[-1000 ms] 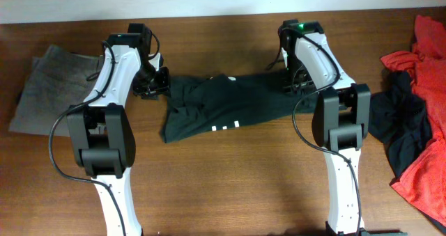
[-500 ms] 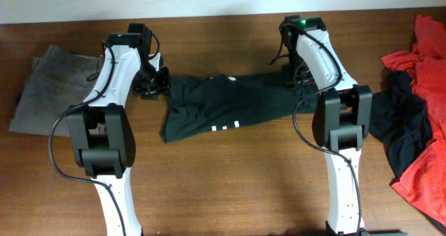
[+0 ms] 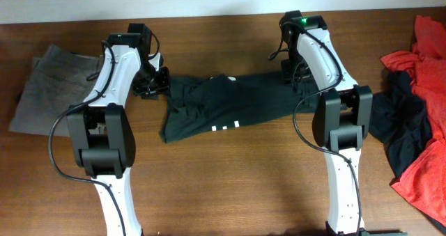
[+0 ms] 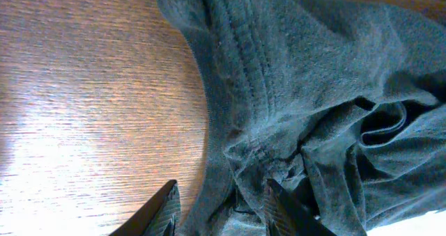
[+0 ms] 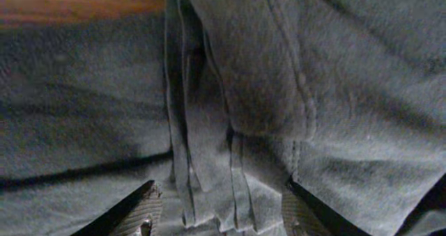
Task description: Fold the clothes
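Observation:
A black top (image 3: 223, 105) with small white marks on its near edge lies bunched in a band across the middle of the table. My left gripper (image 3: 155, 83) is at the top's left end. In the left wrist view its fingers (image 4: 164, 211) stand apart over the edge of the dark cloth (image 4: 293, 90), gripping nothing. My right gripper (image 3: 293, 74) is over the top's right end. Seen from the right wrist, its jaws stand apart around a pleated bundle of the cloth (image 5: 313, 69), with space beside the left finger (image 5: 139, 211).
A grey folded cloth (image 3: 49, 86) lies at the left edge of the table. At the far right a red garment (image 3: 425, 173) and a plain black one (image 3: 404, 124) lie in a heap. Bare wood (image 3: 230, 187) stretches in front of the top.
My right gripper has widened its jaws around the cloth and shifted slightly toward the back of the table. The left gripper and the top have stayed put.

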Controlling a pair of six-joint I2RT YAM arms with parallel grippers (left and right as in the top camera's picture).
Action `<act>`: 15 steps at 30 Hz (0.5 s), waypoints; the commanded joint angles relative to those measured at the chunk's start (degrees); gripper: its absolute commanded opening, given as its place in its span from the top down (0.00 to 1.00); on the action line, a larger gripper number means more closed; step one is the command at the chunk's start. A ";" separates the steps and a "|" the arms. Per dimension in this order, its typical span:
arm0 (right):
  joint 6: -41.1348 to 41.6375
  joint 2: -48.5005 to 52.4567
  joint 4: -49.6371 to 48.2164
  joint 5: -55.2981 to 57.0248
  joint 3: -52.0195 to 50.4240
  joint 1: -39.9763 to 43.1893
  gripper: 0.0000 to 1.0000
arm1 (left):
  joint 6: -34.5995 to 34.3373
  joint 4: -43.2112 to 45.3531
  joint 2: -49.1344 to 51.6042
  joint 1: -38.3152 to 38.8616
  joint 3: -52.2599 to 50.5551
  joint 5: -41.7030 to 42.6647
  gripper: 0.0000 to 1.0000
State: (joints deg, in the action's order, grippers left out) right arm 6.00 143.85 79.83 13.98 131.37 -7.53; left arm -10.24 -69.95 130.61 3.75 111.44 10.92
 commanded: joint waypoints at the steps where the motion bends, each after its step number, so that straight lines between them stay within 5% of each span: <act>1: 0.50 0.33 -0.83 1.40 0.35 0.52 0.40 | 0.92 0.04 -0.26 0.24 0.57 -0.22 0.61; 15: 0.50 0.85 -1.95 -1.95 0.31 3.08 0.39 | 0.92 0.09 -0.26 0.22 0.57 -0.24 0.61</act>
State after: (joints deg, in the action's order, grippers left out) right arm 6.02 143.85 77.78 13.72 131.37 -4.36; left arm -10.24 -69.95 130.61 3.75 111.44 10.92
